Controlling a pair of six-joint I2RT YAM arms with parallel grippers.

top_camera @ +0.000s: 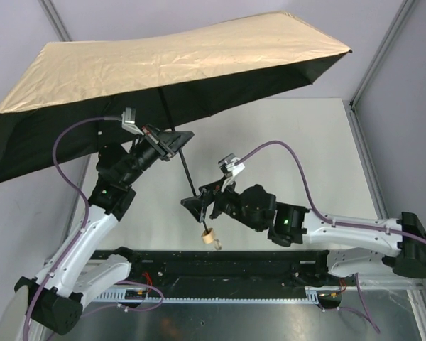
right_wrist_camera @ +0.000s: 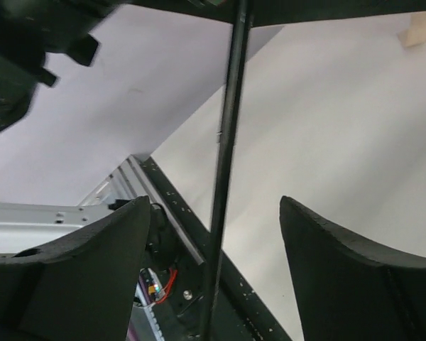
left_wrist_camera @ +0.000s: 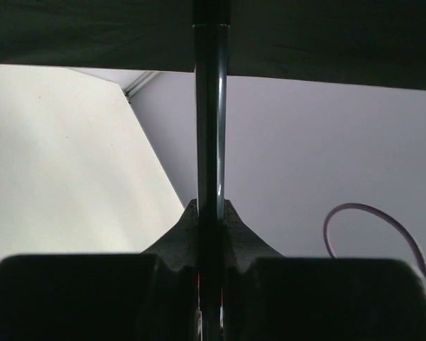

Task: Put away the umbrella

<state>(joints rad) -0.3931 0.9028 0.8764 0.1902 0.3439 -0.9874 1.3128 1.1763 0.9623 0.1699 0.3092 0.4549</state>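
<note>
umbrella [top_camera: 170, 60] open, canopy toward 11 o'clock above table [top_camera: 305, 142]. left gripper [top_camera: 172, 140] pinched tight on dark shaft [top_camera: 187, 174]. right gripper [top_camera: 199, 206] spread, fingers [right_wrist_camera: 92, 270] either side of shaft, not touching. handle [top_camera: 210, 239] at 6 o'clock.

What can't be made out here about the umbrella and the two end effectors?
- Top external: the canopy hides the table's far-left part and the shaft's top end.
- Left wrist: the left end effector's fingers cover its clamp on the shaft; the handle is out of frame.
- Right wrist: the shaft, between the right end effector's open fingers, is cut off top and bottom; a tan scrap at top right is cropped, unidentifiable.
</note>
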